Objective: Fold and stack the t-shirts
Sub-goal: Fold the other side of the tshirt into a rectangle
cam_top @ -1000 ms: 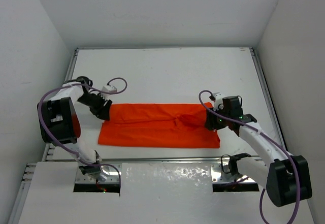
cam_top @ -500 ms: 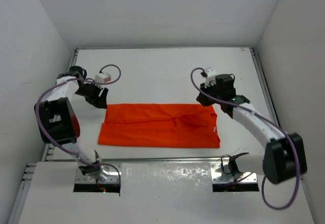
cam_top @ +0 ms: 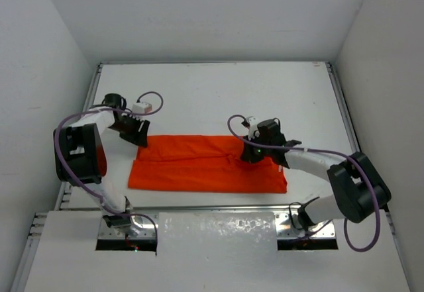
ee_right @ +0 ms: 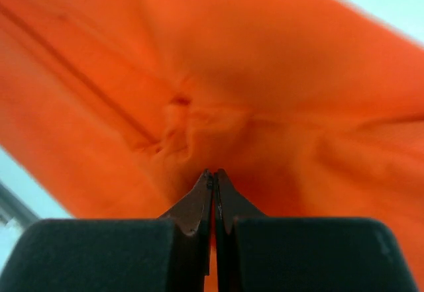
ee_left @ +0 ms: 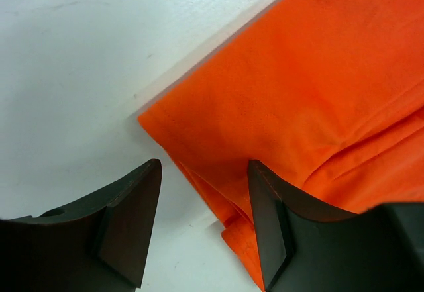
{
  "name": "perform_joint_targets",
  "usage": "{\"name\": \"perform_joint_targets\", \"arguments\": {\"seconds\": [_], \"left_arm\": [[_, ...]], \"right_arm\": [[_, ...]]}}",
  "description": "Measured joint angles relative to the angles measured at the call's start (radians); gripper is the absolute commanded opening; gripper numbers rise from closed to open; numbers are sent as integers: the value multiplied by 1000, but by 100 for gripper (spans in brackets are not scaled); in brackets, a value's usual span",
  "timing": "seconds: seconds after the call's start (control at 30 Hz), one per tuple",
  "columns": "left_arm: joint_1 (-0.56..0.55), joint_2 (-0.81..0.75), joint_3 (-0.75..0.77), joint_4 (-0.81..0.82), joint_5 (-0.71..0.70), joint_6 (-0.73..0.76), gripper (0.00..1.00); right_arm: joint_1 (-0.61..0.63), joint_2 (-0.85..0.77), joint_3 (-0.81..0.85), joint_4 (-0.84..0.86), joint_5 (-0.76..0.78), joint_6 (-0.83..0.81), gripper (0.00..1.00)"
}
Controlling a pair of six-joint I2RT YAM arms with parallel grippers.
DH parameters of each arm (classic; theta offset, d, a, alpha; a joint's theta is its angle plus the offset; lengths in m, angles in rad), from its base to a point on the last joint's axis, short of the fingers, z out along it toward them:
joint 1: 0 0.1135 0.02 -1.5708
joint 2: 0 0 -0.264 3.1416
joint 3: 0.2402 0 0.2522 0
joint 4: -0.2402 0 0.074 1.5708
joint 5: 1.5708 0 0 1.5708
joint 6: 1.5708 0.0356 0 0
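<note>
One orange-red t-shirt (cam_top: 199,166) lies flat; left hand (ee_left: 205,202) open, right hand (ee_right: 213,176) closed atop it.

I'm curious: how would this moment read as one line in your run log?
t-shirt: folded band, flat | left tool: open at corner | right tool: shut, over right half

- We see our right gripper (ee_right: 212,176) at the bottom centre, its two dark fingers pressed together with only a thin line between them.
- The orange t-shirt (ee_right: 278,67) fills nearly all the view.
- A small pucker (ee_right: 180,114) sits just above the fingertips, with a long crease (ee_right: 86,80) running to it.
- The white table (ee_right: 391,0) shows at the corners.
</note>
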State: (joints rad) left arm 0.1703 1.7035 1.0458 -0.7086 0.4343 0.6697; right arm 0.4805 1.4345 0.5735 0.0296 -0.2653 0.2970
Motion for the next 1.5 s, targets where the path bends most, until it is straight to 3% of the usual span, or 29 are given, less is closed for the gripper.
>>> {"name": "perform_joint_targets", "arguments": {"seconds": [0.3,0.57,0.7,0.83,0.93,1.2,1.5], "left_arm": [[1,0,22,14,-28,-24,53],[-35,-11,127,-37,-3,-25,54],[-183,-61,234,-43,45,-51,55],[-394,-67,324,12,119,-105,55],[-468,-45,320,49,154,-153,54],[-407,27,172,84,42,-196,54],[-265,32,103,112,-52,-229,54]], "right_arm": [[150,-91,-105,64,75,81,0],[157,-103,-92,32,137,71,0],[125,-208,-34,-45,146,52,0],[-13,-255,14,-30,135,95,0],[-89,-242,-46,-23,137,154,0],[-113,-274,-235,-93,158,245,0],[-118,-391,-285,-135,267,276,0]]}}
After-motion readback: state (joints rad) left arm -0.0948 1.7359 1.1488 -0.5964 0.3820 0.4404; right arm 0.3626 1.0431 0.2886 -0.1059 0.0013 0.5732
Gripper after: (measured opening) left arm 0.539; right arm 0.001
